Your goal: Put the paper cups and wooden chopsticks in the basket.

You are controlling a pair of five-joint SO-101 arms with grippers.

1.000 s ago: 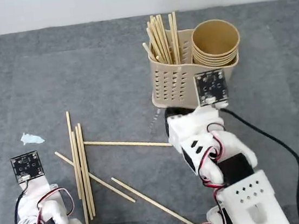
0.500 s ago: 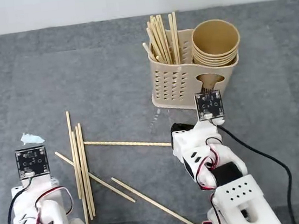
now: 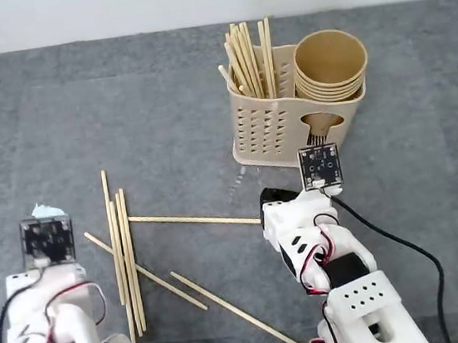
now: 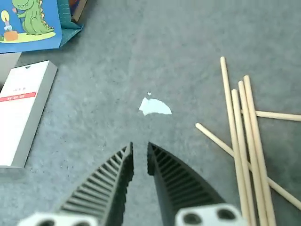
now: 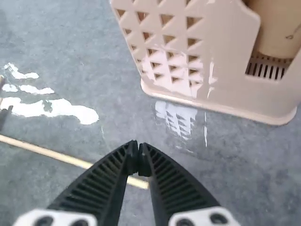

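Near the basket, we log the right gripper lowered, closed and empty, the left gripper slightly parted, nudged forward; paper cups inside, loose chopsticks awaiting pickup on the worktop.

Soft, even light covers the grey worktop, with faint shadows beside the thin wooden chopsticks. White glare streaks the beige perforated plastic basket and the worktop beside it.

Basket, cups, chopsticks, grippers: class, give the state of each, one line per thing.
Basket: upright, partly filled.
Paper cups: stacked, upright in the basket.
Chopsticks in basket: standing on end.
Loose chopsticks: lying flat on the table.
Left gripper: slightly open, empty.
Right gripper: shut, empty.
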